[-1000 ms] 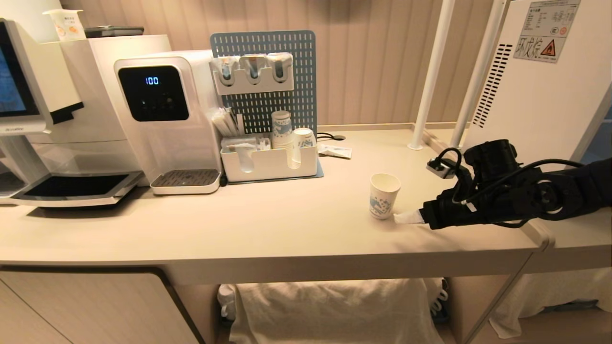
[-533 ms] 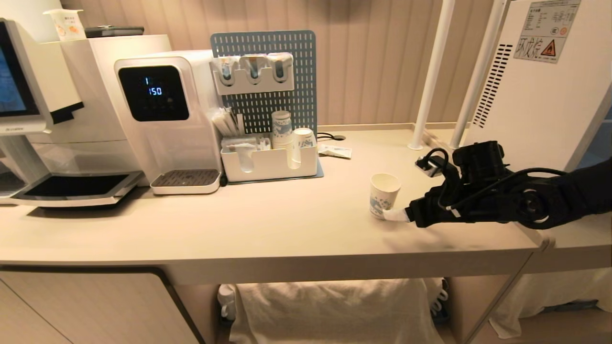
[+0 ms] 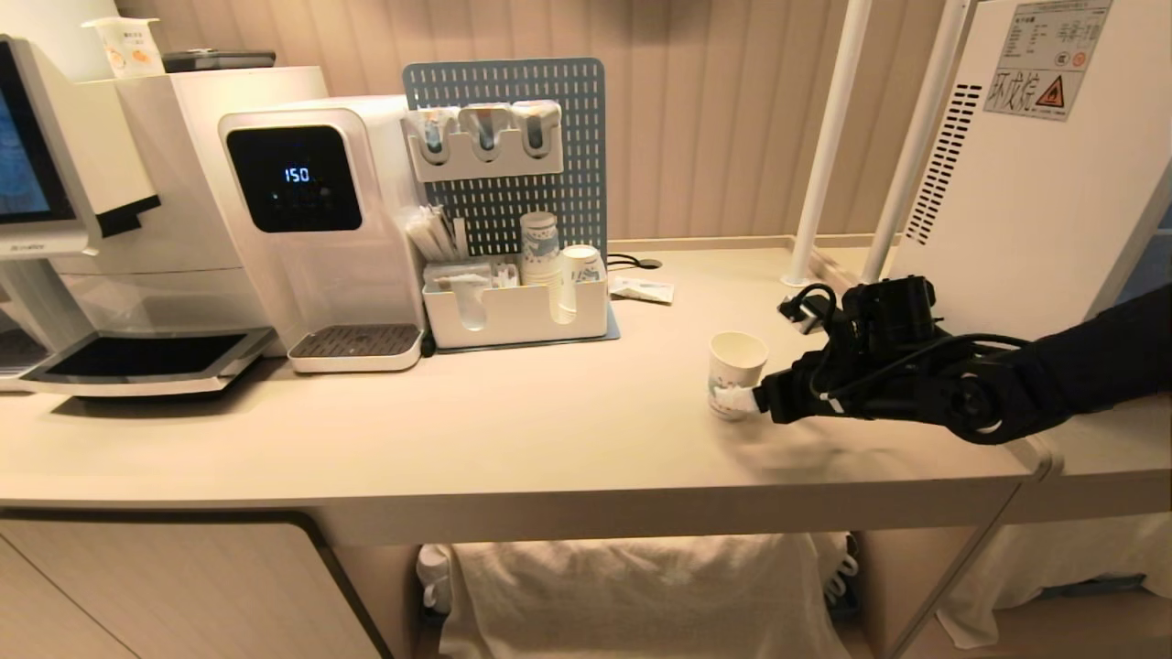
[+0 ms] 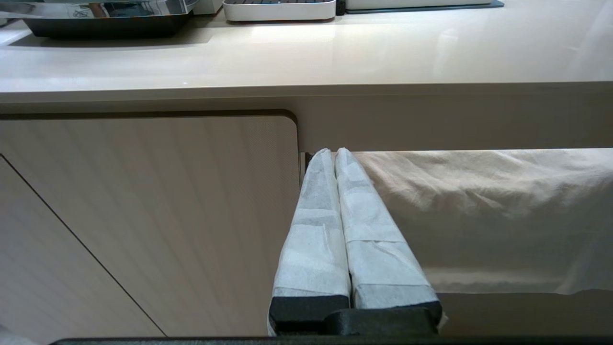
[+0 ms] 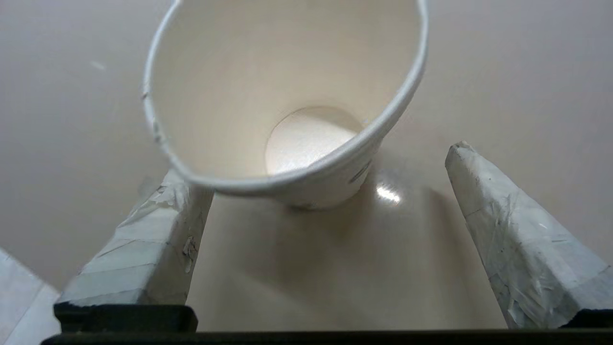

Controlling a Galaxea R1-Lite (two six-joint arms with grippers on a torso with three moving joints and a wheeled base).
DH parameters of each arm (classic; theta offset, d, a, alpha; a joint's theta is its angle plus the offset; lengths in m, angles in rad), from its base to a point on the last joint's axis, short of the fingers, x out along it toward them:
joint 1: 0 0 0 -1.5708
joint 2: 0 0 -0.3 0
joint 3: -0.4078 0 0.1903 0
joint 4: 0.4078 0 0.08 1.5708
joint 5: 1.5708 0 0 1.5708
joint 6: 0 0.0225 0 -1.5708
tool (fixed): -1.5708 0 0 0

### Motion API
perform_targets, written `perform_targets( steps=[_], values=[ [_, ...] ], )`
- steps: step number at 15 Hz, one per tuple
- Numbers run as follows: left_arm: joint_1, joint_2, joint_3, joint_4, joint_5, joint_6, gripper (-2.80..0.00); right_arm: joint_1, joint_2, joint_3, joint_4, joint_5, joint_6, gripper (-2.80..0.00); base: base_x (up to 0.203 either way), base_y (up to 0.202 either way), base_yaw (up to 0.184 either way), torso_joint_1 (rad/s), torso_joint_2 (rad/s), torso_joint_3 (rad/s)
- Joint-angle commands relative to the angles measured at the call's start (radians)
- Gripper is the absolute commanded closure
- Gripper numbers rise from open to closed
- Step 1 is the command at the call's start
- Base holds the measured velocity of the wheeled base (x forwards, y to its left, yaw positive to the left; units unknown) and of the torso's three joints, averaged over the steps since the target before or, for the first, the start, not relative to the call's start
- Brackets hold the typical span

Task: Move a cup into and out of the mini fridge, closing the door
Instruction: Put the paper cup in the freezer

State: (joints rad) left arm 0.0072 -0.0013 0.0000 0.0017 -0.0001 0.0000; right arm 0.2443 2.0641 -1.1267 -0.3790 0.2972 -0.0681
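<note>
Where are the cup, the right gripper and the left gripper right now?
cup (image 3: 735, 359): head view, upper side wall.
right gripper (image 5: 330, 182): right wrist view, open, midway between fingertips, at the cup's base.
left gripper (image 4: 334, 152): left wrist view, shut fingertips, below the counter edge.

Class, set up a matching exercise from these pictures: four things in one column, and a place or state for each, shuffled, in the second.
1. cup
2. right gripper
3. left gripper
4. stacked cups

A. shut, below the counter edge
B. in the white organiser by the pegboard
C. upright on the counter, empty
D. open, a finger on either side of the cup

Pairs: 1-C, 2-D, 3-A, 4-B
</note>
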Motion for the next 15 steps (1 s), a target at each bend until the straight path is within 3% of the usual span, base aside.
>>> perform_targets(
  steps=[1, 12, 13, 15],
  values=[
    [0.000, 0.001, 0.000, 0.000, 0.000, 0.000, 0.00, 0.006, 0.061, -0.025, -0.041, -0.022, 0.001, -2.80, 0.000, 0.000, 0.000, 0.000, 0.00, 0.000],
    [0.000, 0.000, 0.000, 0.000, 0.000, 0.000, 0.00, 0.020, 0.119, -0.077, -0.128, -0.016, 0.065, -2.80, 0.000, 0.000, 0.000, 0.000, 0.00, 0.000],
    [0.000, 0.001, 0.000, 0.000, 0.000, 0.000, 0.00, 0.021, 0.124, -0.082, -0.140, -0.016, 0.089, 0.00, 0.000, 0.000, 0.000, 0.000, 0.00, 0.000],
    [0.000, 0.001, 0.000, 0.000, 0.000, 0.000, 0.00, 0.021, 0.128, -0.086, -0.132, -0.026, 0.085, 0.00, 0.000, 0.000, 0.000, 0.000, 0.00, 0.000]
  ],
)
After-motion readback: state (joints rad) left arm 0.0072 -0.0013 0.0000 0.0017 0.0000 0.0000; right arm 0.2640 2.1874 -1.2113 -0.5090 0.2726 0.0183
